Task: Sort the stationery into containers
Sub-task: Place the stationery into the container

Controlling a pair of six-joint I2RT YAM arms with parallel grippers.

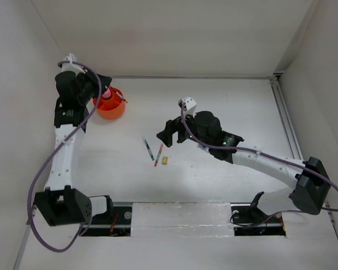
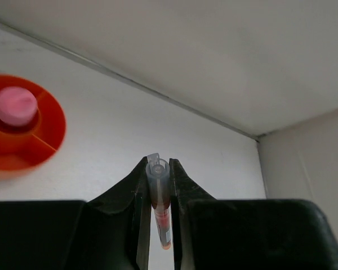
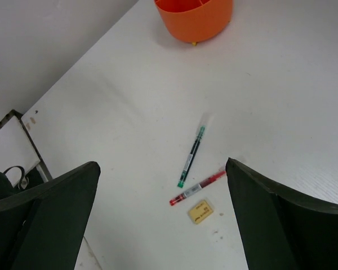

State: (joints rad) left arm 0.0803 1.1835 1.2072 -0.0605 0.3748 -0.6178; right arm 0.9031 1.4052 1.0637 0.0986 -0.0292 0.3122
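Orange tub (image 2: pixel 53 121) held the pink-capped tube (image 2: pixel 15 106); your left gripper (image 2: pixel 159 185) was clamped on a clear-capped red pen near it, while your right gripper (image 3: pixel 162 169), jaws apart, hung over the unsorted green pen (image 3: pixel 191 156), red pen (image 3: pixel 197 187) and eraser (image 3: pixel 200 211).

Ahead between the right gripper's (image 3: pixel 162 169) fingers a first pen (image 3: pixel 191 156), second pen (image 3: pixel 197 188) just nearer, eraser (image 3: pixel 200 211) nearest, tub (image 3: pixel 194 17) far ahead, capped tube (image 2: pixel 16 106) in a tub compartment ahead-left of the left gripper's (image 2: pixel 159 163) fingers, third pen (image 2: pixel 160 214) between them
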